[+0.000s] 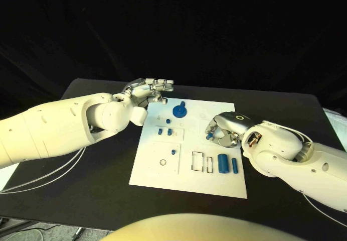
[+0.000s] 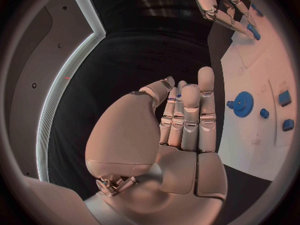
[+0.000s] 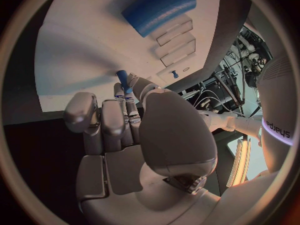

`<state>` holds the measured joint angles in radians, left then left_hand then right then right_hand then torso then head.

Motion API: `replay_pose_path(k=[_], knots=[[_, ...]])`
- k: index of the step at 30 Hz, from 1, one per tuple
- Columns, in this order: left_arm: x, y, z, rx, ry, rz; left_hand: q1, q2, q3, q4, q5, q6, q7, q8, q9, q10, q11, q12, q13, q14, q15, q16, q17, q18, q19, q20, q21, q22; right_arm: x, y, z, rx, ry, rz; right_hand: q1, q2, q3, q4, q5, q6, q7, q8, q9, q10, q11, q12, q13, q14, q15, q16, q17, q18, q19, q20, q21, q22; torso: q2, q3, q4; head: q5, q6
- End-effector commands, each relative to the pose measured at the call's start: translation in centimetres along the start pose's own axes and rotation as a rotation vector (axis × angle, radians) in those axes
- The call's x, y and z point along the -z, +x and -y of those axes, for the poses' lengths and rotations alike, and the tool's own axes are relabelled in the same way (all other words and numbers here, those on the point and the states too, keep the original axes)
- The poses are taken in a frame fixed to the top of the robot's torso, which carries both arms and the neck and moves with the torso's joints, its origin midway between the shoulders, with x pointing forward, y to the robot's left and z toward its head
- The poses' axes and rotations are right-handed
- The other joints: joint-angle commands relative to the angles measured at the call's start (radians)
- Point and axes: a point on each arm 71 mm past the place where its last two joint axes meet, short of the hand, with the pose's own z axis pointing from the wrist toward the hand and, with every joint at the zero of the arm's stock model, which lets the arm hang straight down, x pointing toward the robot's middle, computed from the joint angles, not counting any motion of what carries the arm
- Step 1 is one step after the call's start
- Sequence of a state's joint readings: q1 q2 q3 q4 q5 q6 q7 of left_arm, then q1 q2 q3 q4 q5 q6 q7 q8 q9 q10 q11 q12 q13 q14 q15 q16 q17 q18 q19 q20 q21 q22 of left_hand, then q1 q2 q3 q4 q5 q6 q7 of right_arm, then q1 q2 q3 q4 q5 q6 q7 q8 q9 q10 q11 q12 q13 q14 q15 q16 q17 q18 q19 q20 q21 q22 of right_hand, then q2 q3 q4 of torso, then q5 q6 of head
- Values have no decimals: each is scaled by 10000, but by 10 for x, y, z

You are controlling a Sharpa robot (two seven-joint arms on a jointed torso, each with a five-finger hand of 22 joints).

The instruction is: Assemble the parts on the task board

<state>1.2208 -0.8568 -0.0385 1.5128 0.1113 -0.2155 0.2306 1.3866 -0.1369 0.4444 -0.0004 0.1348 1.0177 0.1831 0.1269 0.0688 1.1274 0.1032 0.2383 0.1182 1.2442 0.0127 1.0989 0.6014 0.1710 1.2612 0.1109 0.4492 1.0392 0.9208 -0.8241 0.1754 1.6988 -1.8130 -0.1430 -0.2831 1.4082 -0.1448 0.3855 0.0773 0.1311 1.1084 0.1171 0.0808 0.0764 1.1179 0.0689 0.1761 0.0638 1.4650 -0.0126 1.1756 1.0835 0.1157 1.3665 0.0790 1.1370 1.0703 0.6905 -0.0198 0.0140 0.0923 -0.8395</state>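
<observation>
Over the task board [image 1: 152, 165] right hand [image 1: 225, 131] pinches small stiff blue peg [image 3: 123, 78] by its end; left hand [image 1: 148, 90] curled, empty.

Task board [image 1: 152, 168]: white, matt, smooth. Bench [image 1: 87, 193]: black, matt. Parts [image 1: 223, 163]: blue, smooth plastic look; hands [image 1: 148, 91] silver, satin metallic sheen.

The scene is lit from above against a black backdrop; the board [image 1: 189, 145] is rendered bright. Warm pinkish light is cast over the left wrist view. Straight edges are bent in both fisheye circles, and rims are darkened.
</observation>
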Motion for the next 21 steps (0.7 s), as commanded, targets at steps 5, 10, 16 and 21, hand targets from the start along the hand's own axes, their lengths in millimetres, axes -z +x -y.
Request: replay_pose_path(k=[5, 10, 16, 21], knots=[[0, 2, 0, 25, 20, -212, 81, 10, -15, -39, 31, -53, -16, -4, -10, -70, -13, 64, 17, -67, 17, -63, -11, 94, -78, -8, -45, -9, -1, 3, -1, 244, 108, -240, -22, 103, 88, 9, -17, 90, 1, 24, 13, 73, -8, -20, -3, 308, 35, 56, 19, -65, 91, 18, 60, 19, -7, 8, 4, -18, -20], [0, 2, 0, 23, 7, -200, 65, 12, -36, -43, 32, -104, 2, -12, -14, -140, 6, 77, 13, -83, 29, -62, -25, 92, -84, 1, -60, -19, -1, 4, -1, 250, 99, -223, -14, 101, 108, 6, -29, 96, 5, 17, 10, 74, -15, -35, -8, 312, 33, 61, 22, -62, 92, 18, 54, 11, -7, 6, -8, -36, -14], [0, 2, 0, 28, 2, -219, 65, 13, -37, -44, 33, -109, 4, -13, -14, -148, 7, 79, 13, -85, 31, -63, -29, 92, -85, 2, -61, -20, -2, 0, -5, 97, -109, 226, 170, 376, 485, -50, -373, 541, -25, 162, 85, 560, -79, 14, 21, 393, -38, 328, 301, -193, 376, 17, 613, 636, -8, 5, -16, -47, -13], [0, 2, 0, 31, -1, -231, 65, 13, -37, -44, 33, -109, 4, -13, -14, -148, 7, 79, 13, -85, 31, -63, -29, 92, -85, 2, -61, -20, -1, -3, -7, -33, -137, 545, 129, 480, 633, -53, -646, 826, -99, 265, 174, 910, -174, -37, 29, 394, -136, 389, 341, -244, 493, 5, 869, 911, -10, 0, 3, -70, -19]])
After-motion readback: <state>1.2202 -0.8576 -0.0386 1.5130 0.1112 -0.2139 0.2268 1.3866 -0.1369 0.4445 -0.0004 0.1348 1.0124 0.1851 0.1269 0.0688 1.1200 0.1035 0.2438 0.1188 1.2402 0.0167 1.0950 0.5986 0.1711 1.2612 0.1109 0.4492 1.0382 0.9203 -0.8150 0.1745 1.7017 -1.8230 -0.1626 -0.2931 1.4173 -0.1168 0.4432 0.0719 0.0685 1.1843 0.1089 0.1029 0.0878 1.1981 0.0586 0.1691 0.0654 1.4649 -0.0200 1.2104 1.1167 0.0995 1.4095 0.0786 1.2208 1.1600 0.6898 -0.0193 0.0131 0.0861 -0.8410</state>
